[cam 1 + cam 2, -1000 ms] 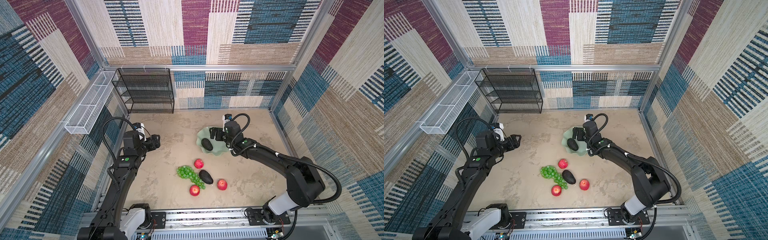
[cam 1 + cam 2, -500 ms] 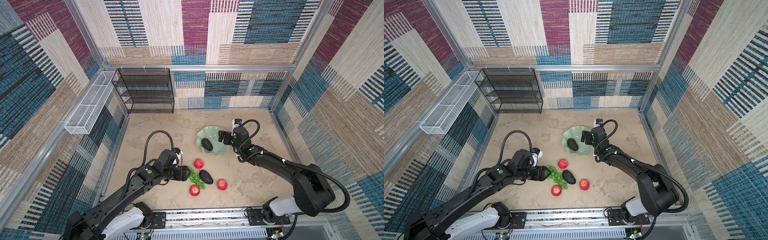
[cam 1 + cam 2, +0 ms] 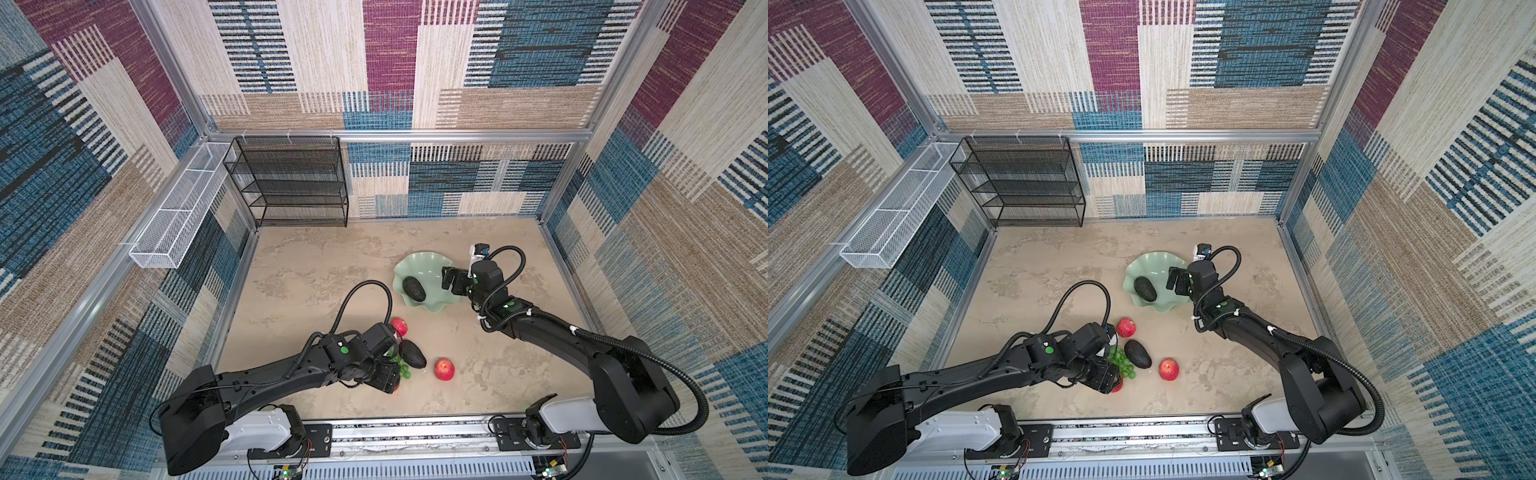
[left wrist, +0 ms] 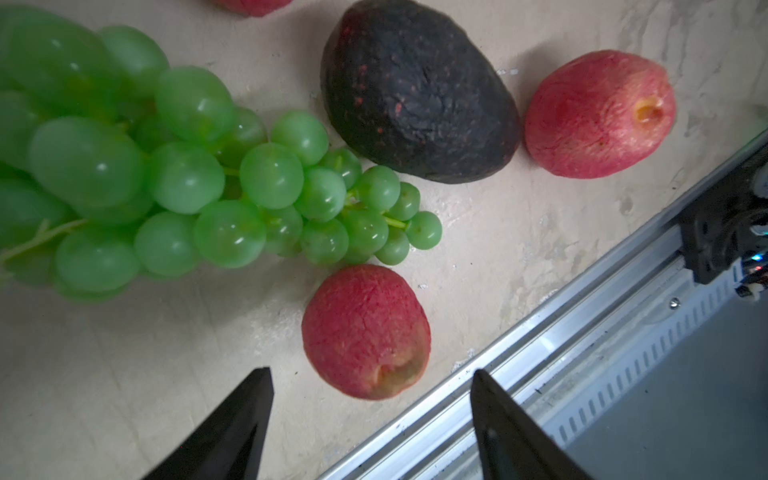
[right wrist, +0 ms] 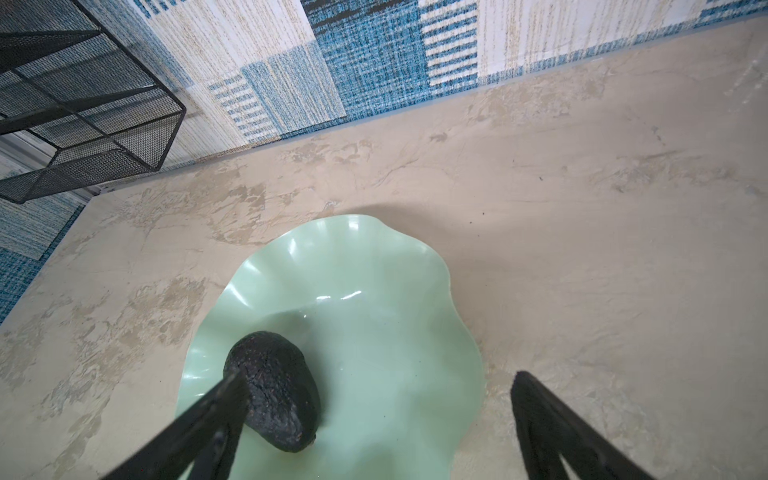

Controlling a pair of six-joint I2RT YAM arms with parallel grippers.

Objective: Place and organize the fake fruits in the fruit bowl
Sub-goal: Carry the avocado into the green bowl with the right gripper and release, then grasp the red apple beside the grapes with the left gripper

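I've got the right gripper (image 5: 379, 374) over the fruit bowl (image 3: 430, 264), fingers spread wide and empty; one avocado (image 3: 414, 288) lies inside it. Well clear of the bowl sit the grapes (image 4: 166, 178), the second avocado (image 3: 412, 353) and two apples (image 3: 444, 369). My left gripper (image 4: 370, 371), fingers apart, holds nothing beside the third apple (image 4: 365, 332), farthest from the bowl.

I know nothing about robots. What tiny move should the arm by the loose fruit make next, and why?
Probably ease the left tool forward until its open jaws straddle the nearest apple, ready to close. The tool is empty, that apple lies just ahead of its fingertips, and the fruit bowl holds only one avocado so far.
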